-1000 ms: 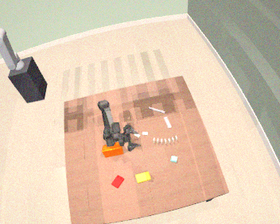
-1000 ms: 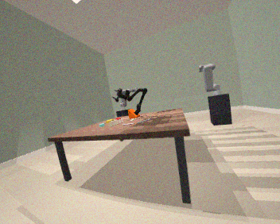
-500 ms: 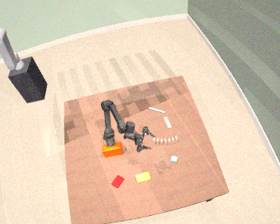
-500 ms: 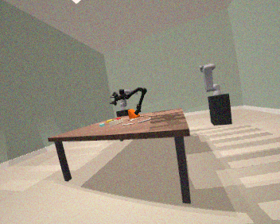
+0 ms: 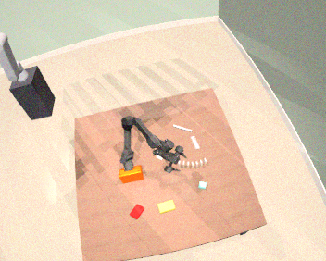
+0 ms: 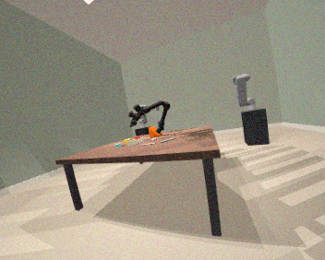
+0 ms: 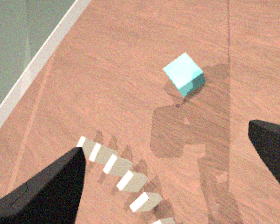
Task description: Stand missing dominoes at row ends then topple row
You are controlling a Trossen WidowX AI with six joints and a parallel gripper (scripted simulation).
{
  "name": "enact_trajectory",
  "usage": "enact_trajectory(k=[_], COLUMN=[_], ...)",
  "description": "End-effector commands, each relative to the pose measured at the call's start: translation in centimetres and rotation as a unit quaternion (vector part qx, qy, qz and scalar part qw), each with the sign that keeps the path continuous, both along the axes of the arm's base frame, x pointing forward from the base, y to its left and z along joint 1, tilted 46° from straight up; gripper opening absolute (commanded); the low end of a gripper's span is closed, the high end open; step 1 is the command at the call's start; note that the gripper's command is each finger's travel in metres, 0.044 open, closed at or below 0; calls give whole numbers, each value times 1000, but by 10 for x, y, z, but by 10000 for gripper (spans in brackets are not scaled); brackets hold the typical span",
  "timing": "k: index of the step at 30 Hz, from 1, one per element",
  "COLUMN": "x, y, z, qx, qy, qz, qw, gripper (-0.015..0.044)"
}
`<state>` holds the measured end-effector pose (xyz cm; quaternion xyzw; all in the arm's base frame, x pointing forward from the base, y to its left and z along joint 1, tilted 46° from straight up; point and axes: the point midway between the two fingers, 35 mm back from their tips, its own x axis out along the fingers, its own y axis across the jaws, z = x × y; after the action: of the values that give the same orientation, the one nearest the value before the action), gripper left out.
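From the top view, I had the arm (image 5: 144, 130) (image 6: 150, 108) reaching across the counter (image 5: 230, 204) (image 6: 183, 158) (image 7: 116, 60) with the end effector (image 5: 182, 164) (image 6: 132, 124) (image 7: 166, 141) spread wide and nothing between its fingers. The row of white dominoes (image 5: 193, 164) (image 7: 118, 164) stood upright in a gentle curve, closer to the counter's right edge than its left. On my wrist feed the near part of the row ran from beside one fingertip down to the bottom of the frame. A small white piece (image 5: 159, 157) lay partly covered by the arm; it was probably a loose domino, though the grain kept me from being sure. Toward the upper-right corner I saw a long thin white bar (image 5: 182, 128) and a shorter, broader one (image 5: 194, 142), well apart from the row. A pale cyan cube (image 5: 202, 185) (image 7: 184, 74) sat between the row and the bottom edge. Farther toward the lower-left corner were a yellow block (image 5: 166, 206) and a red block (image 5: 137, 211), near each other. The orange block (image 5: 131, 174) (image 6: 154, 132) sat by the arm's foot, nearer the left edge.
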<state>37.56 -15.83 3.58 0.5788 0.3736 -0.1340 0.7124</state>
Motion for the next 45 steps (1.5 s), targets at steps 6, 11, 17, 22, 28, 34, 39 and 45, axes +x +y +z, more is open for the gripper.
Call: enact_trajectory(k=[6, 11, 17, 22, 28, 34, 39, 45], x=[-8, -20, -36, -44, -44, -51, -52, -54], y=[112, 145, 181, 190, 190, 194, 222, 236], z=[15, 29, 51, 58, 58, 55, 27, 13], qx=[19, 34, 57, 64, 64, 64, 64, 65], qy=[86, 102, 115, 117, 117, 117, 117, 116], qz=[297, 381, 474, 499, 499, 499, 499, 499], qw=[951, 918, 871, 856, 856, 856, 857, 856], gripper=[440, 440, 440, 440, 440, 440, 440, 440])
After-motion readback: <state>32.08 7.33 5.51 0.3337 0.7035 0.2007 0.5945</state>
